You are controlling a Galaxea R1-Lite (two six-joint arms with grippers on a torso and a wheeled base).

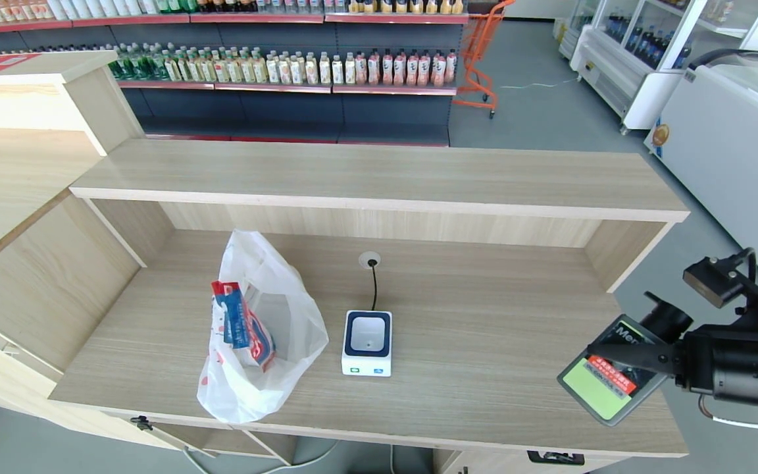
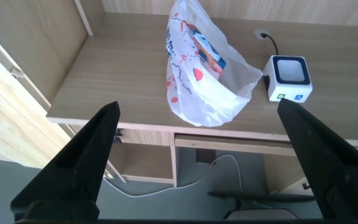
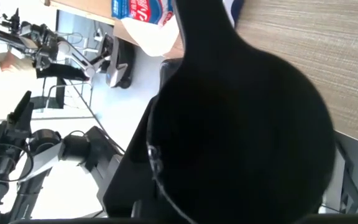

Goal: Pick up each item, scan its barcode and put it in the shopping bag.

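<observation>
The right gripper (image 1: pixel 622 352) clamps a flat packet (image 1: pixel 593 388) (black top, green panel, red label) at the counter's (image 1: pixel 484 316) near right corner. The white shopping bag (image 1: pixel 287 329), which holds a red-and-blue pack, stands left of the scanner (image 1: pixel 367 342). The left gripper (image 2: pixel 197 109) gapes wide.

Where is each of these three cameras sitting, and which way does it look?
Head: high on the robot, looking down at counter, bag, scanner; right gripper holds a box.
Left wrist: off the counter's near edge, facing bag and scanner; left gripper, jaws apart.
Right wrist: by the counter's edge; something dark up close blocks most.
Shared: all three show the bag.
</observation>
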